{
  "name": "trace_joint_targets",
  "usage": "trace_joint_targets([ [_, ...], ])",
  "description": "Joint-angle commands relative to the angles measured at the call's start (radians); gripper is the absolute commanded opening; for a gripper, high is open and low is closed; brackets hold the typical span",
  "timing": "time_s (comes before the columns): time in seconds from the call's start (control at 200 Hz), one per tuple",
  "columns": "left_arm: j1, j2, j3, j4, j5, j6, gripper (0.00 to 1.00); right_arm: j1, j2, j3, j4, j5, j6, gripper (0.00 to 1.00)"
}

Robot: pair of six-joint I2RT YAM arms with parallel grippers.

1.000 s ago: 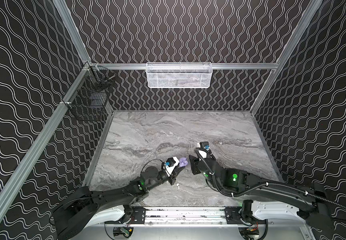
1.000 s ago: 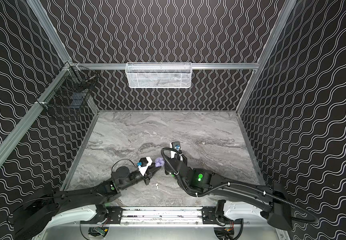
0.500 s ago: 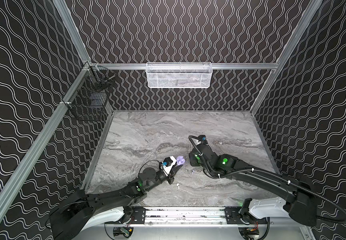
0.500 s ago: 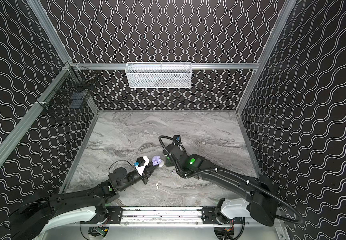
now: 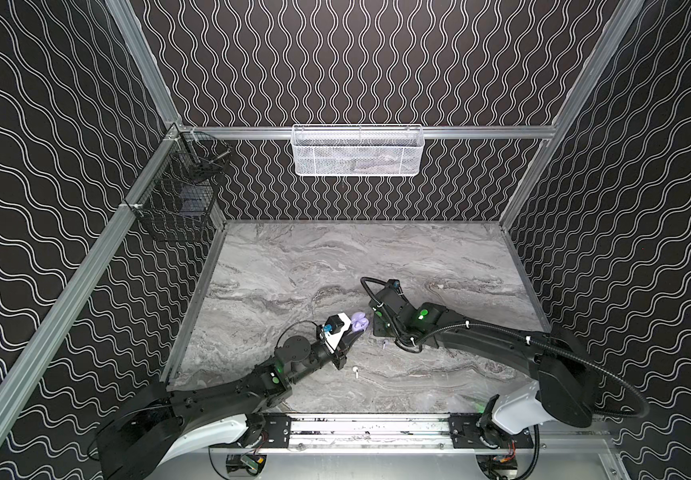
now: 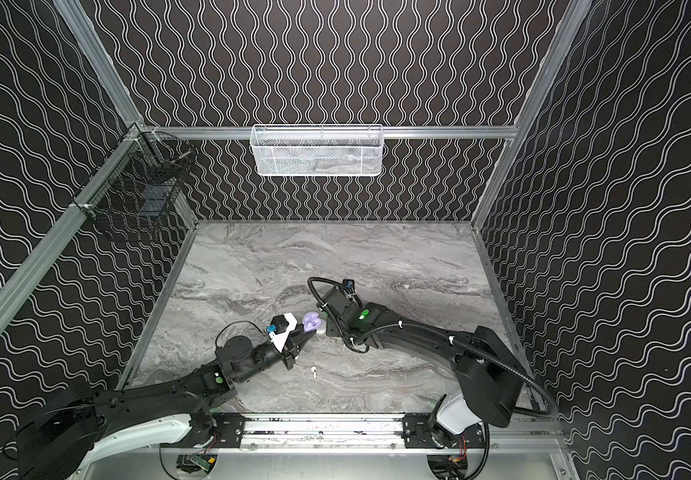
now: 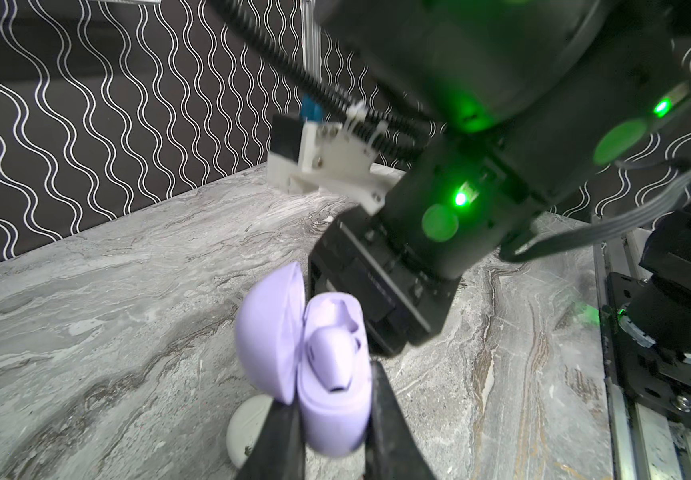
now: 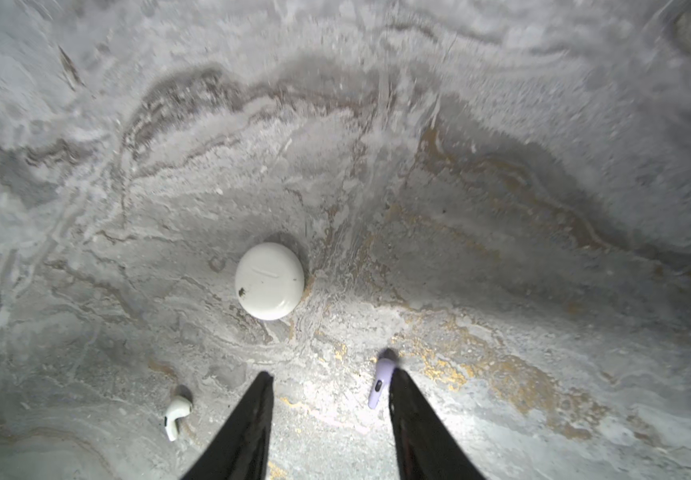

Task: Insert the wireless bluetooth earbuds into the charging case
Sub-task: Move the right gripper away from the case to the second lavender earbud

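Lavender earbud (image 8: pixel 382 380) lies on the table below the half-open right gripper (image 8: pixel 331 374); left gripper (image 7: pixel 331 390) clamps the lavender case (image 7: pixel 269 328), half hiding the white case (image 7: pixel 248 424).

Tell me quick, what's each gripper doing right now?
Left gripper: closed, holding the open lavender case.
Right gripper: open, empty, lavender earbud lying on the table below.

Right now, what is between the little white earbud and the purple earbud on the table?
In the right wrist view, one black finger of the right hand stands between the white earbud and the purple earbud.
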Motion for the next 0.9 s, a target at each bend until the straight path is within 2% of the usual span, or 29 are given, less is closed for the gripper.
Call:
trace_joint_targets([
  [0.0, 0.002, -0.009, -0.001, 0.011, -0.014, 0.002, 0.00, -0.004, 0.027, -0.008, 0.004, -0.033, 0.041, 0.46],
  [0.445, 0.002, -0.019, -0.003, 0.006, -0.012, 0.003, 0.00, -0.034, 0.077, -0.071, 0.005, -0.063, 0.067, 0.37],
  [0.896, 0.002, -0.010, 0.002, 0.005, -0.006, 0.005, 0.00, -0.034, 0.113, -0.087, 0.033, -0.083, 0.067, 0.40],
])
